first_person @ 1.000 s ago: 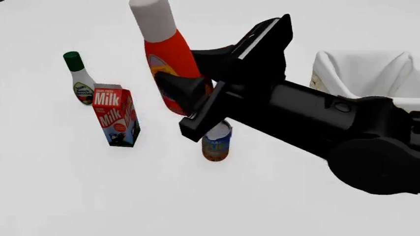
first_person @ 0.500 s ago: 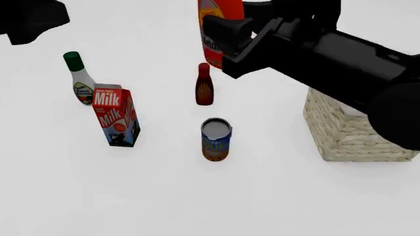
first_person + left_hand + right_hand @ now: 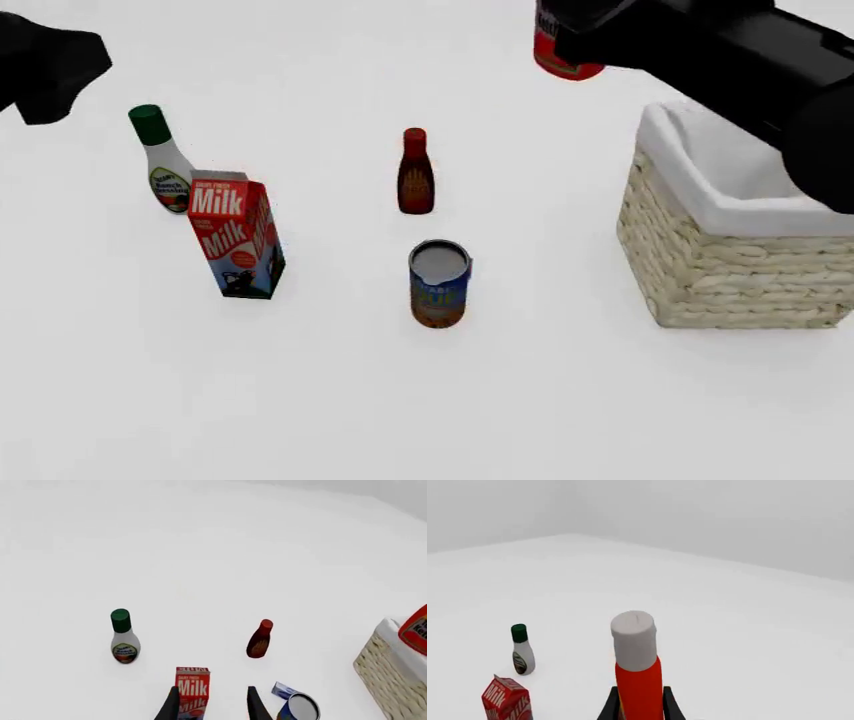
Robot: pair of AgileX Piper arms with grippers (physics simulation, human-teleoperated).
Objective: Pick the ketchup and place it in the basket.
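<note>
My right hand (image 3: 640,702) grips the ketchup (image 3: 637,665) between its 2 fingers, held high and just left of the basket (image 3: 727,265) for clearance over the rim. My left hand (image 3: 213,705) hangs parted and empty above the milk carton (image 3: 192,692).

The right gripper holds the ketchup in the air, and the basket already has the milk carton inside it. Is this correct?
Not quite. The right gripper does hold the ketchup aloft, but the milk carton stands on the table, apart from the basket, as the front view shows.
</note>
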